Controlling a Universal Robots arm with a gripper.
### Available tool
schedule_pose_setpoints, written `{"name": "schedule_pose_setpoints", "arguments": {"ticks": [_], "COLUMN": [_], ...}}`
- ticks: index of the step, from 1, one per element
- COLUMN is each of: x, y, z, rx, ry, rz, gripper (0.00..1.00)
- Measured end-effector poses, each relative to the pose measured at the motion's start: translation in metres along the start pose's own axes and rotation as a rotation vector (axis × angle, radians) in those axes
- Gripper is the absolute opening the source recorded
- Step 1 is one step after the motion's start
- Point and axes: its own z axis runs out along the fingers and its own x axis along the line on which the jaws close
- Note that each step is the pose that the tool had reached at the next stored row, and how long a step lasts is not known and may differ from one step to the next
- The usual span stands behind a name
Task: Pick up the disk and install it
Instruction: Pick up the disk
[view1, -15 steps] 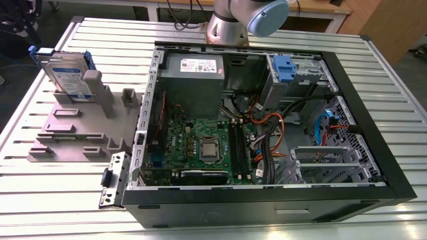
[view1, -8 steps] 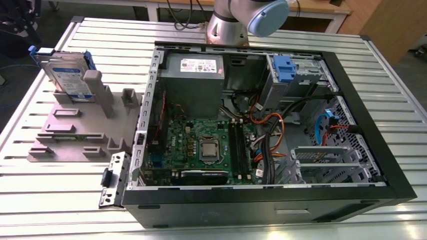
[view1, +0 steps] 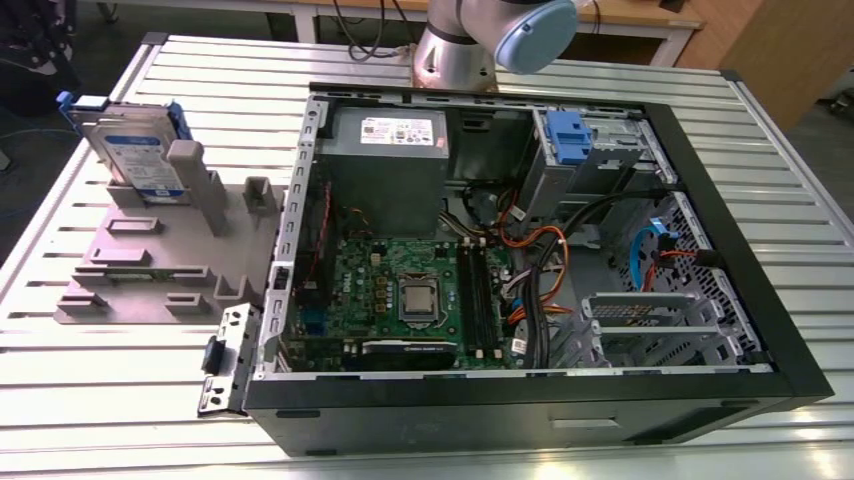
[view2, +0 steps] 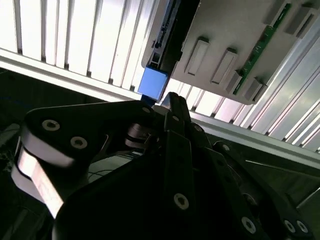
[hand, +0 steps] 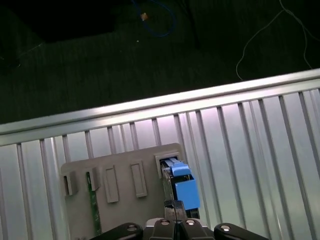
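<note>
Black gripper (hand: 175, 207), fingers pressed together and empty, hangs over the blue-framed silver-grey disk (hand: 182, 187) — upright in its grey plastic holder (hand: 120, 165).

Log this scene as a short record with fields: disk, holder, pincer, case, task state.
disk: upright on edge, at the exterior view's left
holder: grey fixture on the slatted metal table, beside the case; the disk stands in it
pincer: shut, holding nothing; the disk lies beyond it in both wrist views
case: computer case lying open, motherboard exposed
task state: disk not yet picked up
</note>
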Motion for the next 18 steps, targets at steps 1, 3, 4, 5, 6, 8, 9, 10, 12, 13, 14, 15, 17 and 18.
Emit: {"name": "schedule_pose_setpoints", "arguments": {"ticks": [1,3,4,5,6,8,9,10,12,13,14,15,17,18], "x": [0.0,0.0,0.0,0.0,0.0,0.0,0.0,0.0,0.0,0.0,0.0,0.0,0.0,0.0], "y": [0.0,0.0,0.0,0.0,0.0,0.0,0.0,0.0,0.0,0.0,0.0,0.0,0.0,0.0], "z": [0.0001,0.0002,0.0001,0.0001,0.0001,0.0002,0.0001,0.0002,0.0002,0.0002,0.0002,0.0002,0.0002,0.0002], "rx": [-0.0009,-0.0024,-0.003,-0.0032,-0.0033,-0.0033,-0.0033,-0.0033,-0.0033,-0.0033,-0.0034,-0.0033,-0.0033,-0.0034], "ry": [0.0014,0.0035,0.0043,0.0047,0.0048,0.0048,0.0049,0.0049,0.0049,0.0049,0.0049,0.0049,0.0049,0.0049], "rz": [-0.019,-0.049,-0.06,-0.065,-0.065,-0.067,-0.068,-0.068,-0.068,-0.068,-0.068,-0.068,-0.068,-0.069], "gripper": [0.11,0.11,0.11,0.11,0.11,0.11,0.11,0.11,0.11,0.11,0.11,0.11,0.11,0.11]}}
